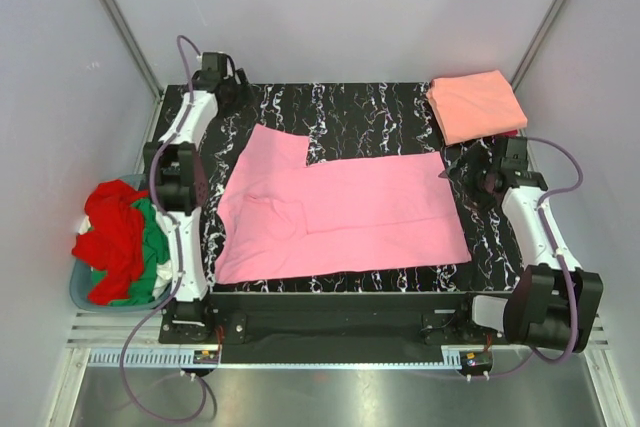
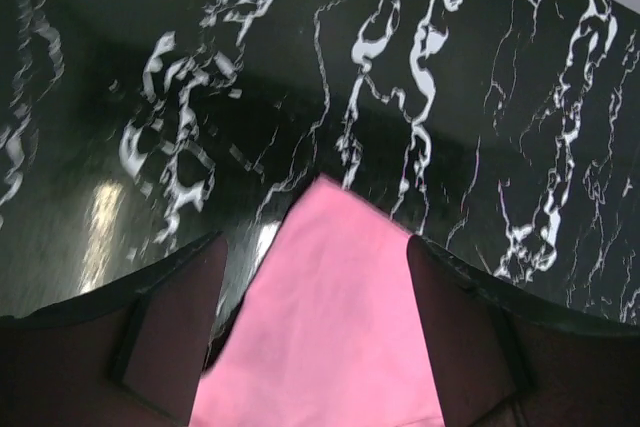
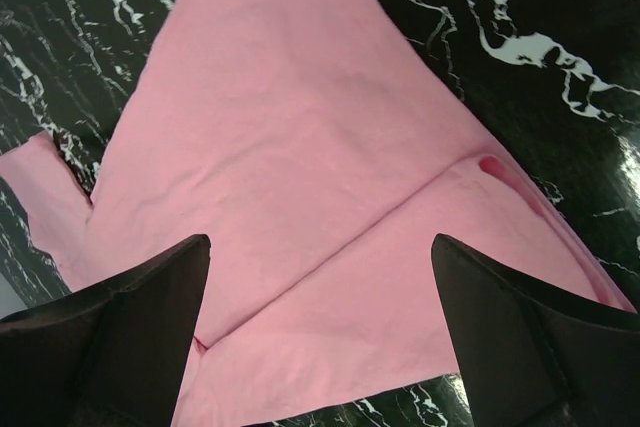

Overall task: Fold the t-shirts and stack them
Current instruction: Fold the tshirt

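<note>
Overhead only: salmon shirt point(image 1: 477, 105) folded at far-right corner; wrists: pink shirt point(image 3: 300, 147) framed by my released left gripper point(image 2: 315, 247) and right gripper point(image 3: 320, 242), bare marble point(image 1: 360, 107) past its edges

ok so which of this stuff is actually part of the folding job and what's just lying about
Job: pink t-shirt spread on the table; folded salmon-orange t-shirt at the far right corner; red, green and white shirts heaped in the basket.
Just there: basket; table.

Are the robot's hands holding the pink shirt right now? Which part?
No, nothing is held. The left hand and the right hand are both open, and the pink t-shirt lies free below them.
</note>
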Controlling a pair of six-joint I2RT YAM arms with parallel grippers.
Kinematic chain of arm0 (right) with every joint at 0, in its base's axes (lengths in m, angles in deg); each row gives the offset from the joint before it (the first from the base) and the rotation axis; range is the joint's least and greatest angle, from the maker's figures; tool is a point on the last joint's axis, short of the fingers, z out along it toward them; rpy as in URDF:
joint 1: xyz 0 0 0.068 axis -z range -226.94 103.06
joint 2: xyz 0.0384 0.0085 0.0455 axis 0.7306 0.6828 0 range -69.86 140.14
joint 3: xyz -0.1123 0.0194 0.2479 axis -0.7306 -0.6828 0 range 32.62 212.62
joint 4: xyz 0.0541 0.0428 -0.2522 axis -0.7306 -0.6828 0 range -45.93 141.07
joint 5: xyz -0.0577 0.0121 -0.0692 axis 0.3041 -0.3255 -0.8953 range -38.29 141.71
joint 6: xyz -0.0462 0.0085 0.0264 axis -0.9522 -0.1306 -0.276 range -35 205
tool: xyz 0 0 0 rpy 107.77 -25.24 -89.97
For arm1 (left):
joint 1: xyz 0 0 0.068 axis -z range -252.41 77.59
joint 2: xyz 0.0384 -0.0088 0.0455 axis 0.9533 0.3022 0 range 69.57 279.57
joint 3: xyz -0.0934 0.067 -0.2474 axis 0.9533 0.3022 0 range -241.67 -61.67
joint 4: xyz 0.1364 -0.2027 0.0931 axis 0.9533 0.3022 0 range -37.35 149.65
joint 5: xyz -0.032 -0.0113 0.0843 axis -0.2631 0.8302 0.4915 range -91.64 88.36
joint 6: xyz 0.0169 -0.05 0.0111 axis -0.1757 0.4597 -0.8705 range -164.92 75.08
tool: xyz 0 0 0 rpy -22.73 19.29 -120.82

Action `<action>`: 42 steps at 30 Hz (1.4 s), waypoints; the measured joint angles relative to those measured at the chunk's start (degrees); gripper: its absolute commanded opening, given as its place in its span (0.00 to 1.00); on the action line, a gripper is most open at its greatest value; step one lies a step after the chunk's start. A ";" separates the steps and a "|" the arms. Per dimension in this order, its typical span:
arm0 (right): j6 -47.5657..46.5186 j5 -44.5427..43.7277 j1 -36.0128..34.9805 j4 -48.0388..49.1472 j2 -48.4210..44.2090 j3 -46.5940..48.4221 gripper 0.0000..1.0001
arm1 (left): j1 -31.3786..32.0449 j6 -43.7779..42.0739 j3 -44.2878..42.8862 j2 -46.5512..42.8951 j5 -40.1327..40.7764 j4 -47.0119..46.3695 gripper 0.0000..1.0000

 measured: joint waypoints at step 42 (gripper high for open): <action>-8.35 -2.36 -4.63 3.52 42.99 35.01 0.70 | 0.96 2.91 -0.57 13.40 -8.59 -10.97 0.00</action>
